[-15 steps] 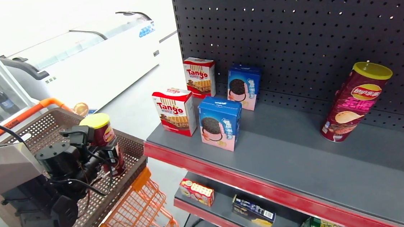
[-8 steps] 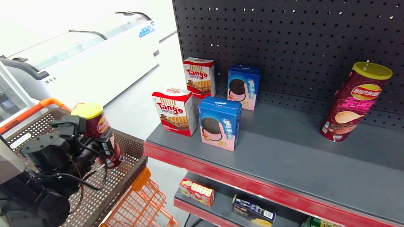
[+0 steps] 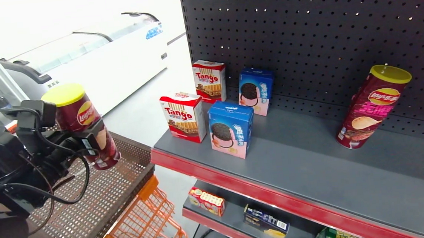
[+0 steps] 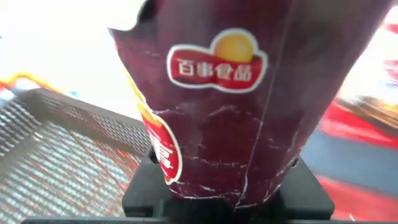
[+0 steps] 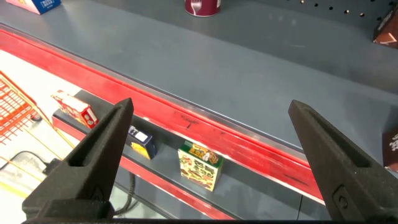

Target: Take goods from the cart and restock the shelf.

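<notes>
- Jaws of the left gripper (image 3: 69, 126) were clamped on the body of a maroon chip can (image 3: 79, 116) with a yellow lid, one finger across its front and the other behind it.
- In the left wrist view the chip can (image 4: 236, 112) stood between the finger bases, its skin creased near the grip.
- That can hung tilted, lid leaning to the far left, over the right part of the brown cart basket (image 3: 100, 196), left of the shelf (image 3: 314, 164) and apart from it.
- Right gripper (image 5: 210, 106) had its jaws spread wide with nothing between them, hanging in front of the shelf's red edge (image 5: 205, 118).
- On the shelf a second chip can (image 3: 373, 106) stood at the far right against the pegboard (image 3: 303, 24).
- At the shelf's left end stood two wafer boxes (image 3: 183, 115) and, just right of them, two blue cookie boxes (image 3: 231, 128), each pair one behind the other.
- Small packets lay on the lower shelf (image 3: 234, 211).
</notes>
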Controlling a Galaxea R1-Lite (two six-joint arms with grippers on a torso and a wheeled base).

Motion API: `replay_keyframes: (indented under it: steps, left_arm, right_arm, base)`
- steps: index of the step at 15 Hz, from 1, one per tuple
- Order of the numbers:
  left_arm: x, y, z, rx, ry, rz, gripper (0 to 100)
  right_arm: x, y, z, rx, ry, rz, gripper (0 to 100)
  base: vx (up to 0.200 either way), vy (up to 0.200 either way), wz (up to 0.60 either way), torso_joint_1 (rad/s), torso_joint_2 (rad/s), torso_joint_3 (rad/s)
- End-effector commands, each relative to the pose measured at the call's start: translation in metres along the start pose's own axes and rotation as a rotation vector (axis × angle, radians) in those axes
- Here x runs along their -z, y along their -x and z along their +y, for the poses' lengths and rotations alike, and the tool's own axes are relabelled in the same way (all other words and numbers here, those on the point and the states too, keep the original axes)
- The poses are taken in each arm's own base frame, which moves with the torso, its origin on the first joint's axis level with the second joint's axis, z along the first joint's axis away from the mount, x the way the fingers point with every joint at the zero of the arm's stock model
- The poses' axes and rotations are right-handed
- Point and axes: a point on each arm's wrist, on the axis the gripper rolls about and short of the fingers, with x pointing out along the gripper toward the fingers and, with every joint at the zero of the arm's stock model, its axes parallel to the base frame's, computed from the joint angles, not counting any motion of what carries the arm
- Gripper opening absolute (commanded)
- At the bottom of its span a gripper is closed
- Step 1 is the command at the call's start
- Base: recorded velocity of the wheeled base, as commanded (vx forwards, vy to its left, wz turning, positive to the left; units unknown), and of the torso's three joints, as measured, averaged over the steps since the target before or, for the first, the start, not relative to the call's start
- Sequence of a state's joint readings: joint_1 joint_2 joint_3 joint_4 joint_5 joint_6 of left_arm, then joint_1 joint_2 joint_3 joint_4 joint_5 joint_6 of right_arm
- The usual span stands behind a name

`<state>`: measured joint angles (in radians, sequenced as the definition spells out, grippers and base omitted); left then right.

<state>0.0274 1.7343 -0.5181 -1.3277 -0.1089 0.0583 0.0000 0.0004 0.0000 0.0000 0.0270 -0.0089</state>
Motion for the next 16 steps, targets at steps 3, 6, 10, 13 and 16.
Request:
replay_keyframes:
  steps: [3,6,10,13,16]
  left_arm:
    - [-0.043,0.057,-0.033,0.203,0.031,-0.002,0]
    - [-0.04,0.07,-0.047,0.378,0.066,0.062,0]
    - [-0.044,0.078,-0.061,0.514,0.074,0.044,0]
    - [-0.043,0.084,-0.061,0.54,0.078,0.045,0]
    - [-0.044,0.093,-0.063,0.619,0.086,0.07,0]
  right_arm:
    - [0.0,0.0,0.0,-0.001,0.0,0.0,100]
    - [0.0,0.0,0.0,-0.001,0.0,0.0,100]
    - [0.0,0.0,0.0,-0.001,0.0,0.0,100]
    - [0.0,0.0,0.0,-0.001,0.0,0.001,100]
    - [0.0,0.0,0.0,-0.001,0.0,0.0,100]
  base:
    - [0.0,0.0,0.0,0.0,0.0,0.0]
    - [0.0,0.0,0.0,0.0,0.0,0.0]
    - [0.0,0.0,0.0,0.0,0.0,0.0]
    - [0.0,0.0,0.0,0.0,0.0,0.0]
    - [0.0,0.0,0.0,0.0,0.0,0.0]
